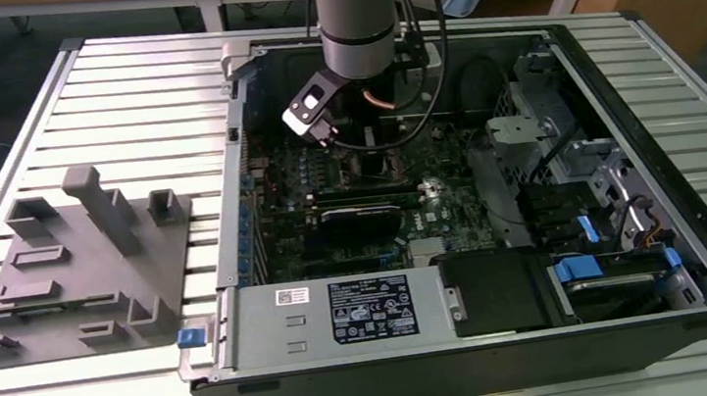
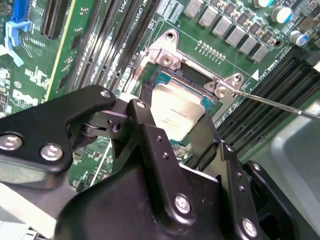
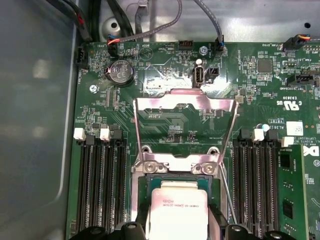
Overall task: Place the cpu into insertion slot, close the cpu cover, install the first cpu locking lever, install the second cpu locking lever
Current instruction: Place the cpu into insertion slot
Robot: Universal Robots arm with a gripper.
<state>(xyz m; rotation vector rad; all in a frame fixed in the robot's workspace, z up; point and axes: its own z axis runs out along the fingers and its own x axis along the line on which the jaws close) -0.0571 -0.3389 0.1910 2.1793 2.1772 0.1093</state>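
Note:
The cpu (image 2: 176,110), a flat square chip with a silvery top, sits between my gripper's (image 2: 177,122) black fingers (image 2: 145,125), directly over the insertion slot (image 2: 167,57) with its shiny metal rim. In the first wrist view the cpu (image 3: 178,207) lies at the slot (image 3: 175,165), with the gripper (image 3: 179,224) shut on its two sides. The cpu cover (image 3: 185,102), a silver frame with a window, stands swung open beyond the slot. A thin locking lever rod (image 2: 270,102) sticks out beside the slot. In the exterior view the gripper (image 1: 369,142) reaches down into the computer case.
Long black memory slots (image 3: 102,185) flank the socket on both sides (image 3: 255,185). Cables (image 3: 150,27) run along the case wall past the board. A grey fixture tray (image 1: 78,271) lies on the table at the exterior view's left. The power supply (image 1: 339,313) sits at the case's near edge.

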